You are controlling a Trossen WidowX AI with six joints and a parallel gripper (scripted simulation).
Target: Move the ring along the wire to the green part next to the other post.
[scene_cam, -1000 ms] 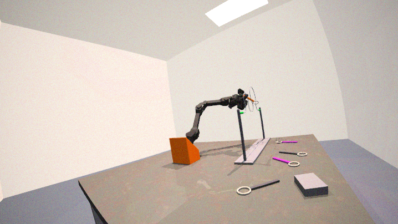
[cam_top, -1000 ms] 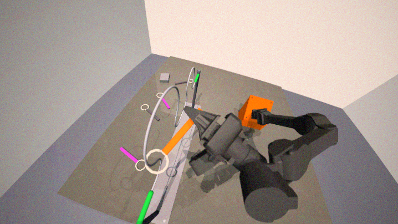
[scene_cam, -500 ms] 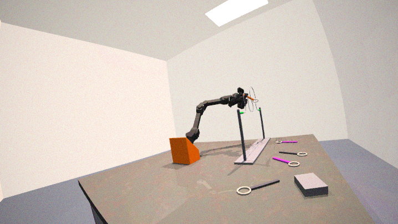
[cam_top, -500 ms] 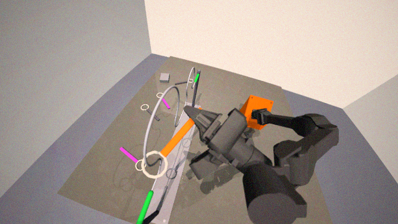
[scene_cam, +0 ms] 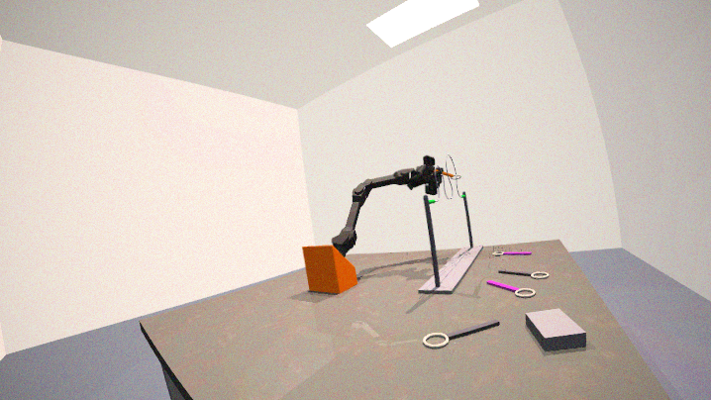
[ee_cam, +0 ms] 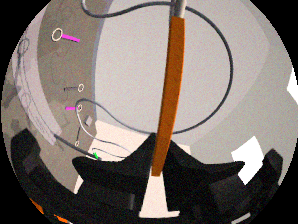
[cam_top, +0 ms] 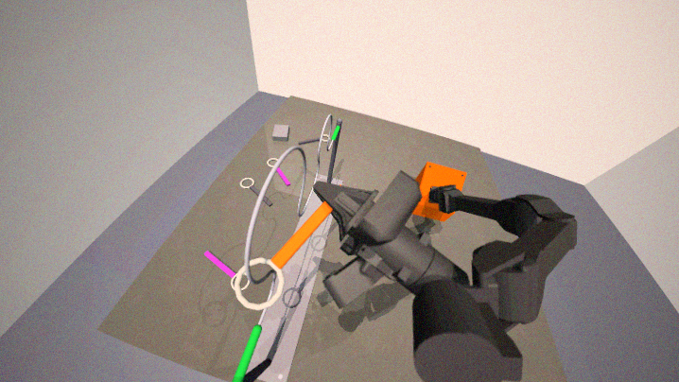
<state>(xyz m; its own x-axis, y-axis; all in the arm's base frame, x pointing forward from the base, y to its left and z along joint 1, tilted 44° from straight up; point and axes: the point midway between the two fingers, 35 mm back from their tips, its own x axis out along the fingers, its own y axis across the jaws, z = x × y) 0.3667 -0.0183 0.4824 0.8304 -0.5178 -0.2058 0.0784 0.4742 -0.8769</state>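
Observation:
My gripper (cam_top: 328,205) (scene_cam: 438,171) (ee_cam: 157,136) is shut on the end of the orange handle (cam_top: 301,234) (scene_cam: 448,173) (ee_cam: 172,75). The pale ring (cam_top: 256,306) (scene_cam: 457,176) is around the grey wire (cam_top: 250,228) (ee_cam: 231,70) at the low bend between the big loop and the near green part (cam_top: 248,354). I cannot tell whether ring and wire touch. In the wrist view the ring is seen edge-on at the top. The other green part (cam_top: 336,132) (scene_cam: 431,201) is beside the far post (cam_top: 333,161) (scene_cam: 431,244).
A pale base strip (scene_cam: 461,268) carries both posts. Beyond the wire lie loose rings with magenta (cam_top: 219,263) (scene_cam: 502,285) and dark (cam_top: 260,195) (scene_cam: 474,331) handles, and a grey block (cam_top: 280,131) (scene_cam: 556,323). An orange block (cam_top: 441,184) (scene_cam: 323,268) stands at the arm's foot.

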